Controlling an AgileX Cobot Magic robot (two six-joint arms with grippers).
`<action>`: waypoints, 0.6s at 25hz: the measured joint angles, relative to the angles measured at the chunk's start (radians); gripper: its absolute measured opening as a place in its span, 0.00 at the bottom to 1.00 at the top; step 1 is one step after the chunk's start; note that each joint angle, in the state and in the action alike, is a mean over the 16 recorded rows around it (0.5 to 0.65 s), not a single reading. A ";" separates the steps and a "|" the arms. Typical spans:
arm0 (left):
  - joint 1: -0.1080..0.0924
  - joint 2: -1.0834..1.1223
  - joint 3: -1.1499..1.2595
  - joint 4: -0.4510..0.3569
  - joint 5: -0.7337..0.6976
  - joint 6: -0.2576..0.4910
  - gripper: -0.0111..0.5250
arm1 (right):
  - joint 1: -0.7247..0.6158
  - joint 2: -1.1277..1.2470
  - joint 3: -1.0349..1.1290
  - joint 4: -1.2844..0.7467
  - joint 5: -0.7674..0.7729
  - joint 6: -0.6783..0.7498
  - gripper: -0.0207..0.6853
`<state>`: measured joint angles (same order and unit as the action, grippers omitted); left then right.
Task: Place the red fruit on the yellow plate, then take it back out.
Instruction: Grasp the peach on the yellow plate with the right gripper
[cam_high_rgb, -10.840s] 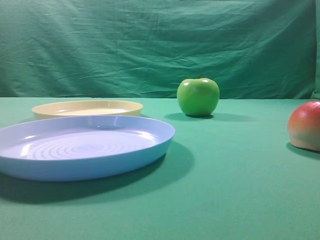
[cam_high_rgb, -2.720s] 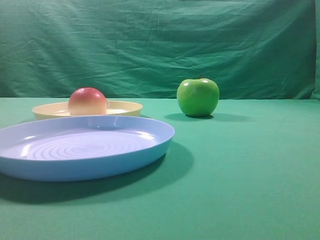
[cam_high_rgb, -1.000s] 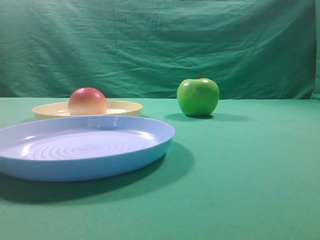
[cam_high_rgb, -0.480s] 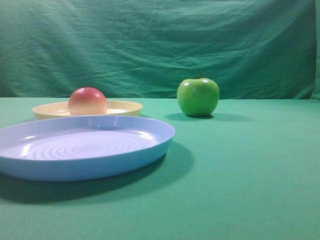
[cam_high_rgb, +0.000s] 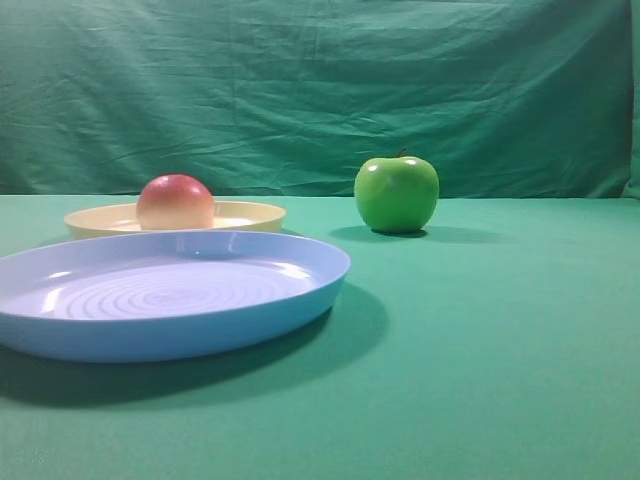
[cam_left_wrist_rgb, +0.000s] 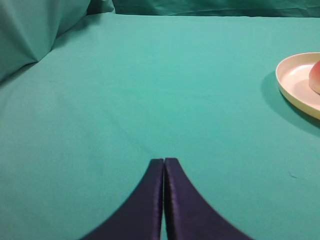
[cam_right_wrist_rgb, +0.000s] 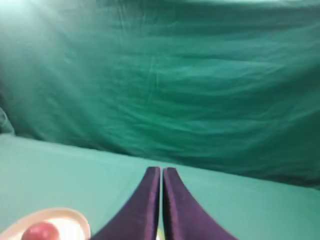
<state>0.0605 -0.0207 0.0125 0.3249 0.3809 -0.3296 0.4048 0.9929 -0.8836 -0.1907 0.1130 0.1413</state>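
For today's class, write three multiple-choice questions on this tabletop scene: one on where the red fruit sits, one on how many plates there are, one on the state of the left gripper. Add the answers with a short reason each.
1. Where is the red fruit?
A. On the yellow plate
B. On the blue plate
C. On the cloth beside the green apple

2. How many plates are on the table?
A. One
B. Two
C. Three

3. What is the state of the left gripper?
A. Shut on the red fruit
B. Wide open
C. Shut, holding nothing

Answers:
1. A, the high view shows the fruit resting inside the yellow plate's rim, behind the blue plate.
2. B, only a yellow plate and a larger blue one appear.
3. C, in the left wrist view the fingers meet with nothing between them, over bare cloth.
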 joint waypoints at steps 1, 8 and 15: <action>0.000 0.000 0.000 0.000 0.000 0.000 0.02 | 0.015 0.021 -0.024 -0.003 0.031 -0.010 0.03; 0.000 0.000 0.000 0.000 0.000 0.000 0.02 | 0.125 0.238 -0.267 -0.003 0.301 -0.085 0.03; 0.000 0.000 0.000 0.000 0.000 0.000 0.02 | 0.182 0.510 -0.573 0.061 0.560 -0.179 0.03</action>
<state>0.0605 -0.0207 0.0125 0.3249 0.3809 -0.3296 0.5871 1.5027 -1.4568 -0.1296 0.6731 -0.0379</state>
